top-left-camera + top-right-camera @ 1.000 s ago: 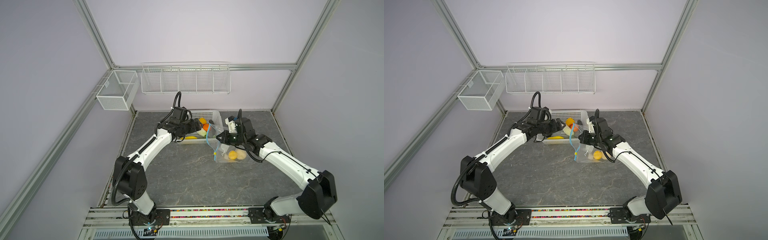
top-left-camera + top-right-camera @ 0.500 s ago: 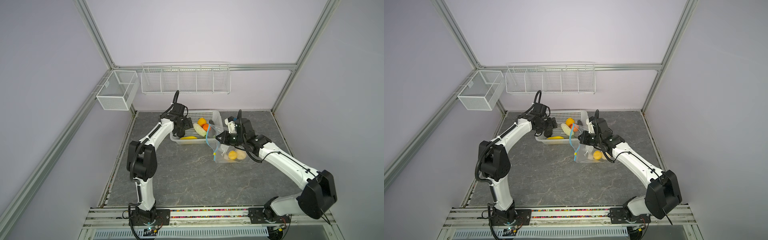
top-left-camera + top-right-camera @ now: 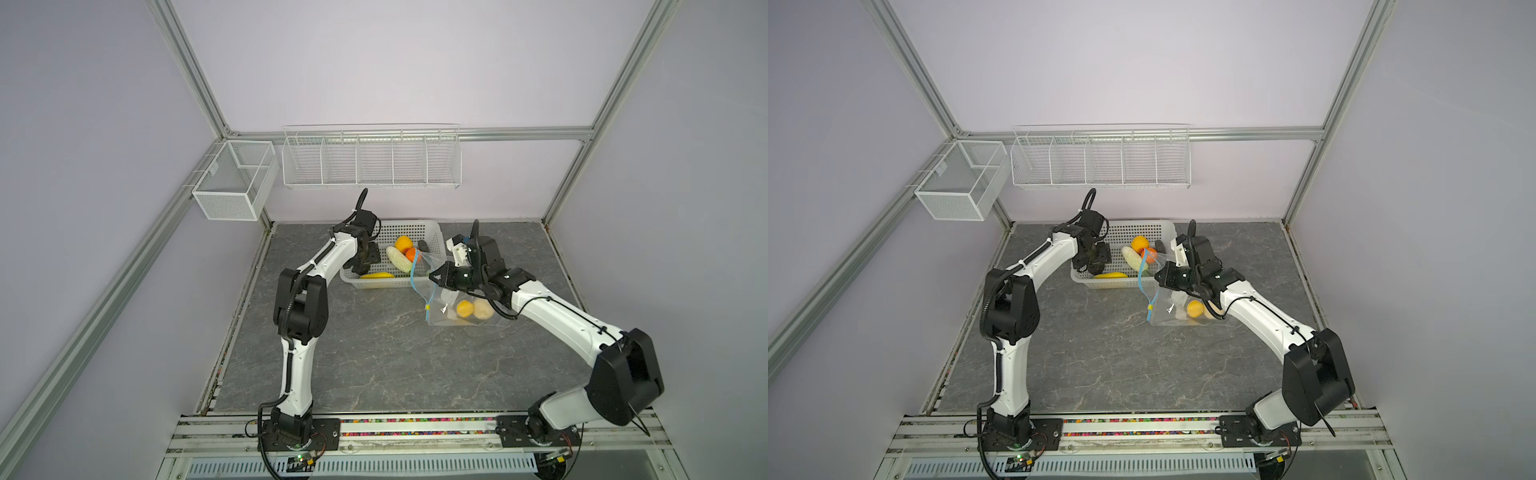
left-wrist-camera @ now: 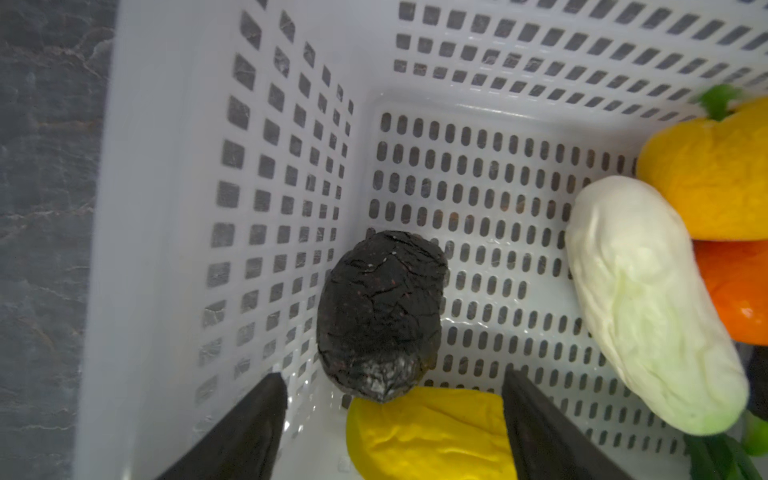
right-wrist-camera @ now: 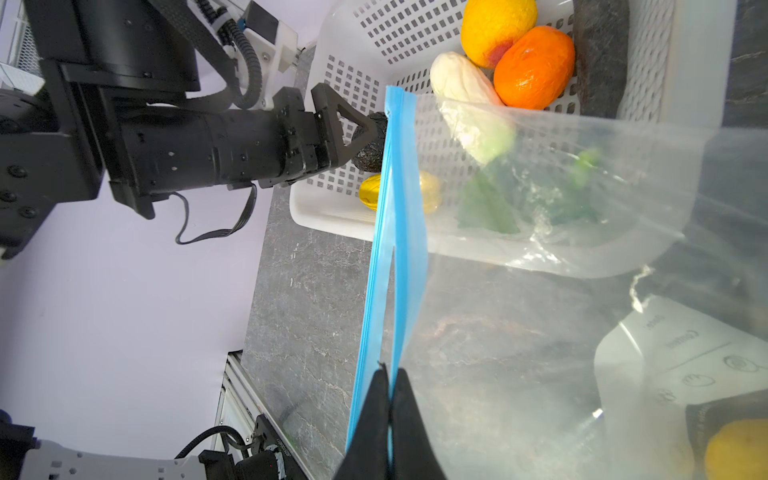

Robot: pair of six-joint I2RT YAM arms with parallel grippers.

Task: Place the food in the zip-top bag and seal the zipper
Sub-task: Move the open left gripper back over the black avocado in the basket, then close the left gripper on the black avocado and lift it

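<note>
Left fingers [image 4: 232, 432] gape over the black piece [image 4: 380, 316] in the basket [image 4: 166, 208]; right fingers [image 5: 374, 424] pinch the zipper [image 5: 401, 166].

Both top views look steeply down from high in front over the whole surface [image 3: 374, 353]. The left wrist view sits close inside the basket [image 4: 166, 208]. The right wrist view, close at the zip-top bag [image 5: 519, 353], shares that basket.

Clear zip-top bag [image 3: 440, 318] unsealed, blue zipper [image 3: 412, 272] upright, yellow and beige food [image 3: 464, 308] inside, other pieces [image 3: 403, 242] in white basket [image 3: 374, 284]
</note>
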